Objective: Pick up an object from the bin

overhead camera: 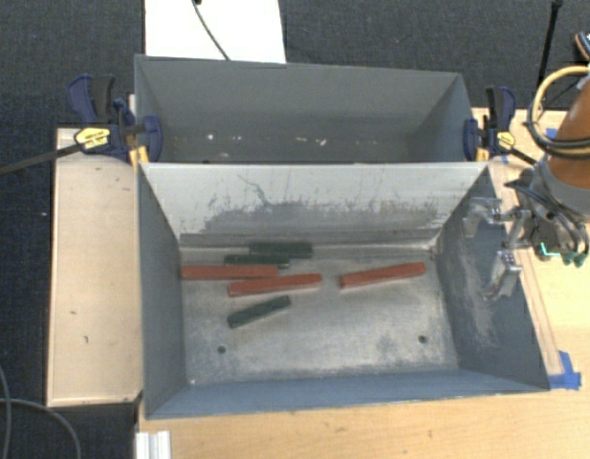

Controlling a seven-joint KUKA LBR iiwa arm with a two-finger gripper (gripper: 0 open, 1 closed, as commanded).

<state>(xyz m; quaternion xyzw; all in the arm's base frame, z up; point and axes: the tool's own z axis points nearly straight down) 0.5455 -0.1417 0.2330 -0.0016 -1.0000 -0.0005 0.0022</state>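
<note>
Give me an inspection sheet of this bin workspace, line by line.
Surface: grey metal bin, floor scuffed and scratched.
Job's things: three red-brown sticks and three dark green sticks, lying flat on the floor's back half, left and middle.
Clutter: nothing seen.
Pincer: pincer over the bin's right sloped wall, apart from every stick.
Cables: black cable beyond the back rim; second black cable at the left.
Surroundings: dark carpet.

Dark carpet floor (46,46) with black cable (32,161)
</note>
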